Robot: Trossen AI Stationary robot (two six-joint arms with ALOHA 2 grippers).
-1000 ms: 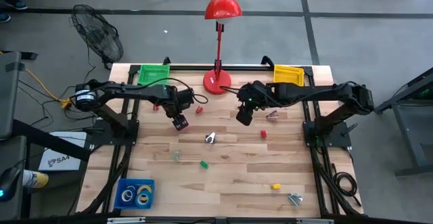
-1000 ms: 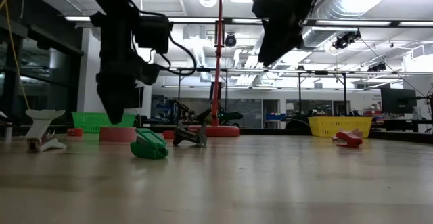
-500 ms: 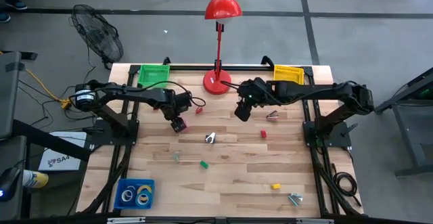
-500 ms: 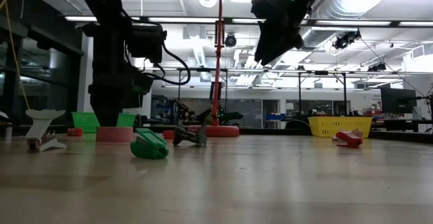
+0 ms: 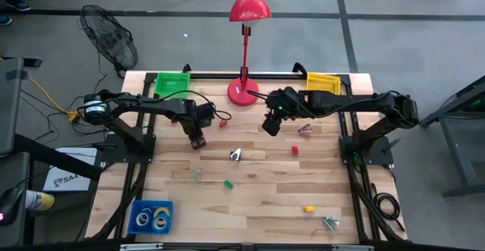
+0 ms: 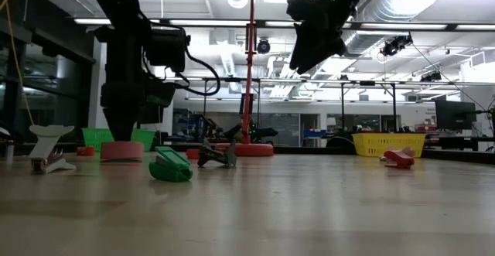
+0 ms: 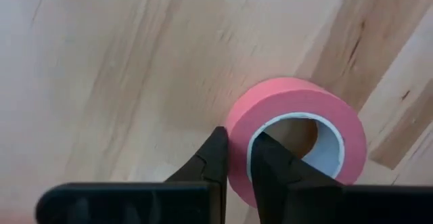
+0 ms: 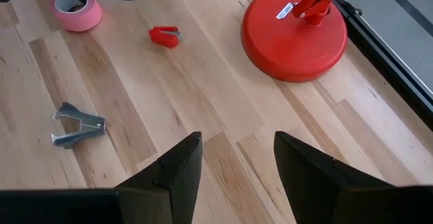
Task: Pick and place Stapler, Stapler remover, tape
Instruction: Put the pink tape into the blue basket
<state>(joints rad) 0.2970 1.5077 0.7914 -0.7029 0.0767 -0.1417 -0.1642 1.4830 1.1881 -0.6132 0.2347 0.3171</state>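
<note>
Since the earlier frame, the left gripper [image 5: 198,142] has dropped onto the pink tape [image 7: 295,137] left of centre in the high view and is now pinching its wall, one finger inside the core, roll sitting flat on the table [image 5: 265,198]. The right gripper [image 5: 270,127] is hovering with jaws apart, holding nothing, near the lamp base [image 5: 242,92]. I'd say lifting straight up is the way, so the thin wall isn't slipping out.
</note>
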